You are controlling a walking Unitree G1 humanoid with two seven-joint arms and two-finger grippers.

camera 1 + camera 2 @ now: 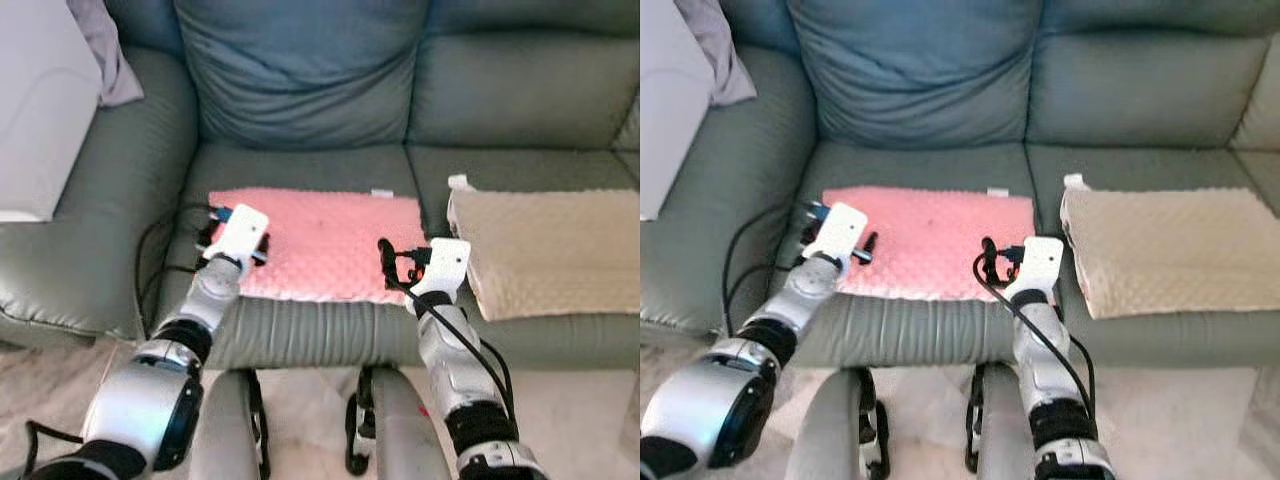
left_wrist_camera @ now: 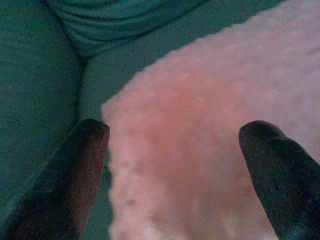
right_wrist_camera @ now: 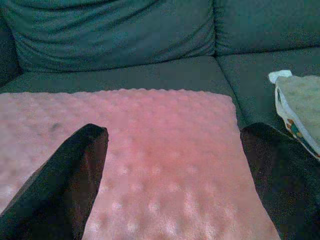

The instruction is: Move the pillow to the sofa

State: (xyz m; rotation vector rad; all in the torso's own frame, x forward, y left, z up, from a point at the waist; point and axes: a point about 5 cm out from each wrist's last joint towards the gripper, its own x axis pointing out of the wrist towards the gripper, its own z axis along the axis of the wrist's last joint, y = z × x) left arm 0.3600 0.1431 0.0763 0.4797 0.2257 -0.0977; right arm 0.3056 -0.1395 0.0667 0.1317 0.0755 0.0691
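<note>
1. I see the pink pillow [image 1: 320, 243] lying flat on the sofa [image 1: 300, 160] seat.
2. Left gripper [image 2: 175, 150]: spread wide, empty, over its left edge.
3. Right gripper [image 3: 175, 150]: spread wide, empty, at its right front corner.

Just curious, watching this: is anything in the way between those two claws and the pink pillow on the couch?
Nothing visible. The left end effector and right end effector are open at the near edge of the pink pillow, which already lies on the sofa seat.
</note>
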